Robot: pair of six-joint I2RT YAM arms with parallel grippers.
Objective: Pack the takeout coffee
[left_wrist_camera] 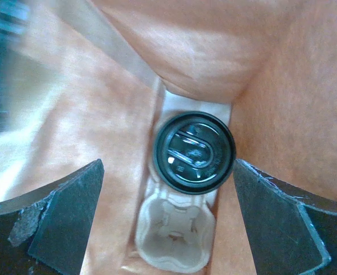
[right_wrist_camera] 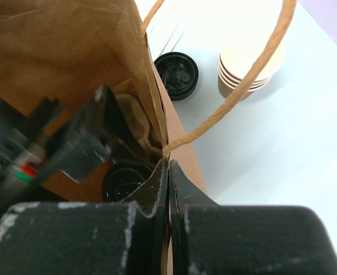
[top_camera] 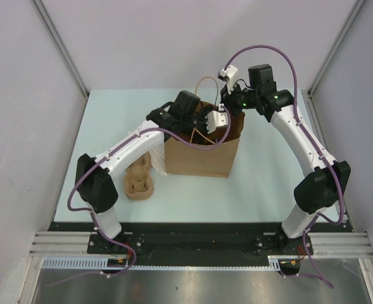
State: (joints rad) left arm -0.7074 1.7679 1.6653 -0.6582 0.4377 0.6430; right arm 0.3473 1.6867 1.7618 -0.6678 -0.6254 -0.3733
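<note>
A bag (top_camera: 199, 155) is stood mid-worktop (top_camera: 268, 183). Inside it, a lidded cup (left_wrist_camera: 194, 152) is seated in a carrier (left_wrist_camera: 171, 240). A second carrier (top_camera: 140, 182) is laid left of the bag. Outside, a loose lid (right_wrist_camera: 177, 74) is placed just beside the bag wall, with a stack of cups (right_wrist_camera: 245, 71) near it.

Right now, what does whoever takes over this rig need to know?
Left gripper: open, inside the bag, fingers spread over a lidded cup.
Right gripper: shut on the bag's rim, holding it open.
Done: that cup sits in a carrier at the bag's bottom; the slot beside it is empty.
Left: probably lift the left arm out, then release the rim. No other lidded cup in view; a loose lid and stacked lidless cups sit on the table.
</note>
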